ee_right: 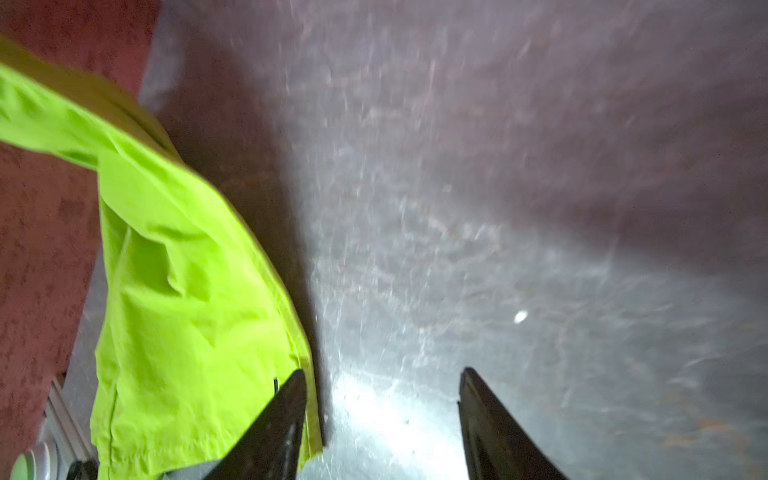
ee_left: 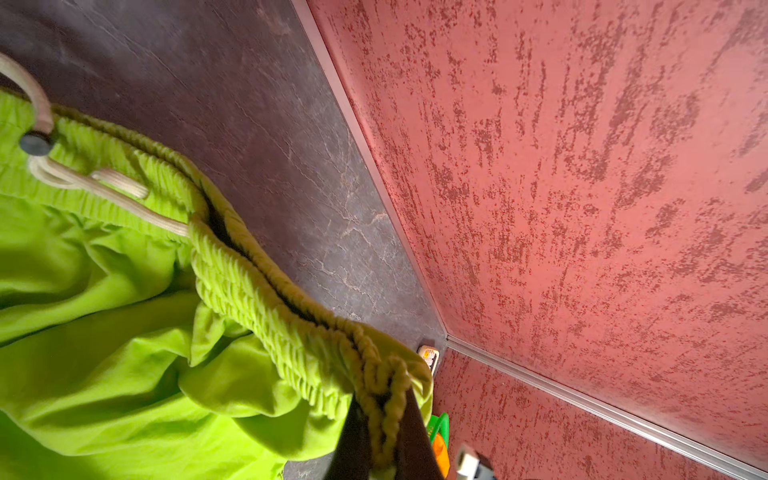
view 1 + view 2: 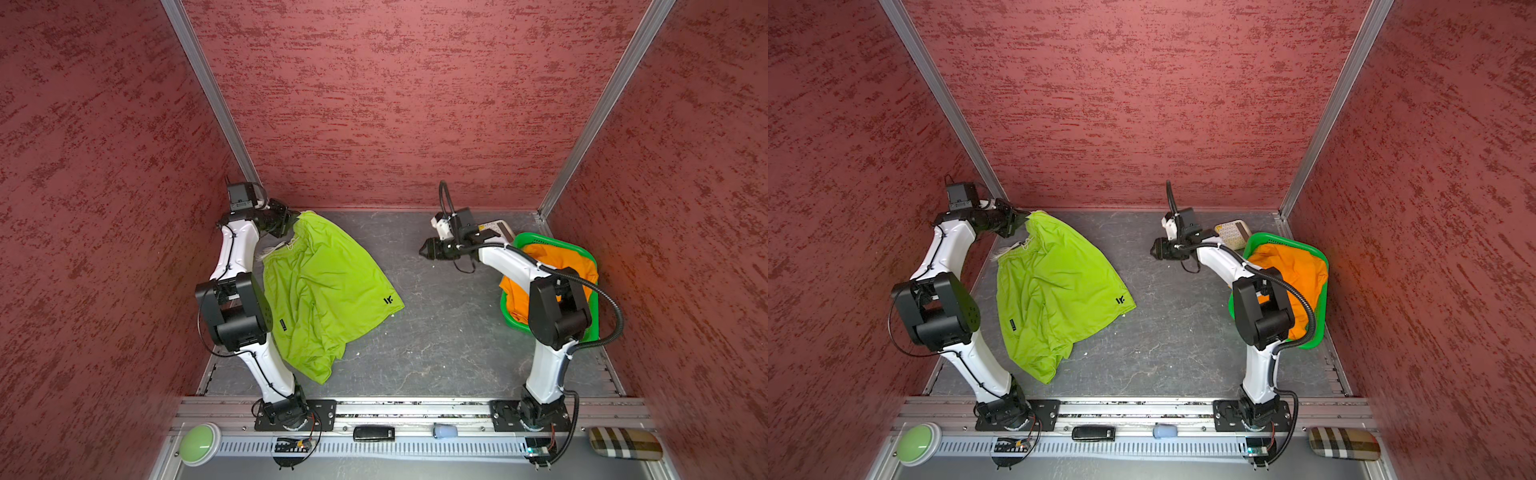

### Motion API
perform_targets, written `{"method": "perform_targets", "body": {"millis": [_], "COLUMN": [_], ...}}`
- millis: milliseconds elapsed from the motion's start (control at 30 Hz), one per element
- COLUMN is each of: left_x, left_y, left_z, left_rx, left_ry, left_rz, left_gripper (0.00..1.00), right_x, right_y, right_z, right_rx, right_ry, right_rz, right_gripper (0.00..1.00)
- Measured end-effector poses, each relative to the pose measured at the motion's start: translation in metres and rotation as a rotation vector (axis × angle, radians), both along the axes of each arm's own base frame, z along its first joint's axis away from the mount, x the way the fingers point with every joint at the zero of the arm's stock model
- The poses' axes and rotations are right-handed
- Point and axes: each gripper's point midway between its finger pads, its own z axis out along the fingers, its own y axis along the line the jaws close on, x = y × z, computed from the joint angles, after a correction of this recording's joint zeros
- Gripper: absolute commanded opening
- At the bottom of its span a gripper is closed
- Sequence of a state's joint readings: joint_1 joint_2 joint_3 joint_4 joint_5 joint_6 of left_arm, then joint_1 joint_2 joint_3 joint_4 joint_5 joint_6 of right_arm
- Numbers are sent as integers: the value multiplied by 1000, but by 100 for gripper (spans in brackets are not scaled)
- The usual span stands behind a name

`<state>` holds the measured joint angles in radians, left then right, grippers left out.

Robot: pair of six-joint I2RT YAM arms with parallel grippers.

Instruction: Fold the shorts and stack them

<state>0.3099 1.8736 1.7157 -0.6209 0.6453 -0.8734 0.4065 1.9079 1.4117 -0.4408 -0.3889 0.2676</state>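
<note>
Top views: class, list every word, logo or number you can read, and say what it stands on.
No text reads clearly.
Black logo on the lime green shorts: a mark, letters unclear.
Small black tag on those shorts: too small.
Black device at the front: white print, blurred.
White calculator beside the green basket: key marks, unreadable.

Right of the lime green shorts (image 3: 324, 286) a broad bare stretch of tabletop (image 3: 449, 332) lets a tool pass freely as far as the green basket (image 3: 548, 240), which, heaped with the orange shorts (image 3: 557, 262) and overhung by the right arm (image 3: 557, 307), blocks the side farthest from the lime green shorts.
</note>
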Motion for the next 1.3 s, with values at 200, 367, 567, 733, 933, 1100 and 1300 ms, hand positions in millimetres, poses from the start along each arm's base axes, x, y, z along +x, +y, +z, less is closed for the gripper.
{"method": "perform_targets", "body": {"millis": [200,367,567,733,933,1100,1300], "left_x": [0,-2,-2,-4,-6,-7,-9], "left_y": [0,-1,-1,-1,0,-1,-1], "left_z": [-1,-6,-6,-4,0,2,4], "left_rx": [2,0,0,2,4,6,8], "left_ry": [1,11,11,7,-1,-5,-10], "left_rz": [-1,-5,-6,-7,-5,-5,-8], "left_gripper": [0,0,0,0,0,0,0], "right_x": [-72,-93,-94,-101,-108,-99,-83], "right_y": [32,61,84,89,100,108,100], "right_z": [-41,-43,-49,-73,-77,-82,-84], "right_rx": [28,77,109,58,25,12,-46], "right_ry": [93,82,60,88,70,57,42], "right_rz": [115,173,201,208,218,195,121], "right_gripper": [73,73,61,53,43,13,0]}}
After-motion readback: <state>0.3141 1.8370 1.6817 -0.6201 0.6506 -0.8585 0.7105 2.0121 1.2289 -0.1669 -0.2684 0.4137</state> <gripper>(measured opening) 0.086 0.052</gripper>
